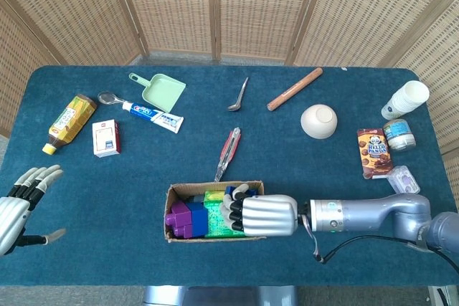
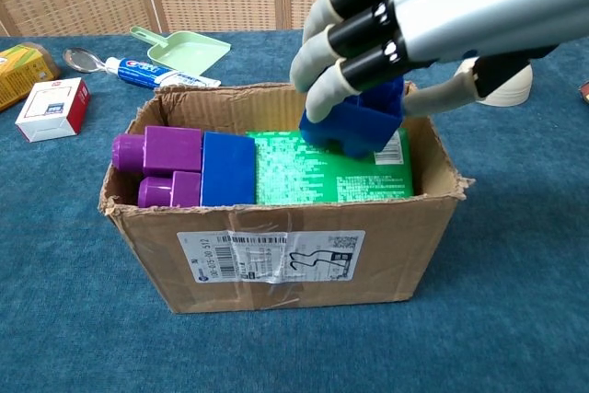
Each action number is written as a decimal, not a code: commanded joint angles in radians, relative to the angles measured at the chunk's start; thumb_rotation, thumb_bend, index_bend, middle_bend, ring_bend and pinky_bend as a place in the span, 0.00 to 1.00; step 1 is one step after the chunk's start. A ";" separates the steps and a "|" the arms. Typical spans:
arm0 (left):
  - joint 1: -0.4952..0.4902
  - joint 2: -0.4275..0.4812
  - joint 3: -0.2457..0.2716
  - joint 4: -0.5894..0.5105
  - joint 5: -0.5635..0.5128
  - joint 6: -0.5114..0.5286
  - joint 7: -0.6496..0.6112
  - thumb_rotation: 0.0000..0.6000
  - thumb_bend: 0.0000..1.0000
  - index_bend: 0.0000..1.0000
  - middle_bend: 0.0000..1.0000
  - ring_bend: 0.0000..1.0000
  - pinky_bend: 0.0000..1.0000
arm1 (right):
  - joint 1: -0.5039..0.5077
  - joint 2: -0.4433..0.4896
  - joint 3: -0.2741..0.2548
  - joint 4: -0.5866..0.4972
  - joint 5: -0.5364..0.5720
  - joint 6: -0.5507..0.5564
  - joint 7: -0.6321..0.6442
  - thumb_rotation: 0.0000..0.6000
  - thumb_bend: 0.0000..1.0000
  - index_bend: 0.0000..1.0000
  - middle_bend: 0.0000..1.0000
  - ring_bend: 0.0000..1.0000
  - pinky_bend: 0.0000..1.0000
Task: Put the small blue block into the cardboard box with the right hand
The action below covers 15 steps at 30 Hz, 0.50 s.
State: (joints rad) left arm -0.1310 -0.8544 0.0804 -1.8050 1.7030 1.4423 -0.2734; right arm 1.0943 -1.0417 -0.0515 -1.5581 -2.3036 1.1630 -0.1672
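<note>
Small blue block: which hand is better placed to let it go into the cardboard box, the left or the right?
The right hand. It already holds the small blue block over the open cardboard box, just above the green package. The left hand is open and apart at the table's left edge.

Setting: you're at a staged test bench, not a home | evidence: blue-cloth table fenced by woven folding screens | beyond your right hand's fingers: unrelated props, dustpan, toothpaste, rolling pin
</note>
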 commanded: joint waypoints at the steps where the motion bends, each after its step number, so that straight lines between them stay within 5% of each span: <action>1: 0.001 0.001 0.001 0.000 0.000 0.001 -0.001 1.00 0.07 0.03 0.00 0.00 0.05 | 0.004 -0.011 0.000 0.009 0.004 -0.013 0.005 1.00 0.46 0.30 0.40 0.33 0.51; 5: 0.004 0.002 0.001 0.005 -0.005 0.005 -0.006 1.00 0.07 0.03 0.00 0.00 0.05 | -0.011 0.002 0.011 -0.012 0.056 -0.051 -0.014 1.00 0.28 0.02 0.17 0.23 0.45; 8: 0.005 0.003 0.001 0.006 -0.003 0.008 -0.008 1.00 0.07 0.03 0.00 0.00 0.05 | -0.017 0.016 0.020 -0.048 0.089 -0.077 -0.025 1.00 0.09 0.00 0.01 0.07 0.40; 15: 0.009 0.004 0.003 0.009 -0.002 0.015 -0.014 1.00 0.07 0.03 0.00 0.00 0.05 | -0.029 0.038 0.024 -0.096 0.116 -0.088 -0.019 1.00 0.00 0.00 0.00 0.00 0.35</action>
State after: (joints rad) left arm -0.1221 -0.8505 0.0830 -1.7959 1.7011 1.4567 -0.2867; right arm 1.0676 -1.0059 -0.0290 -1.6524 -2.1867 1.0744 -0.1819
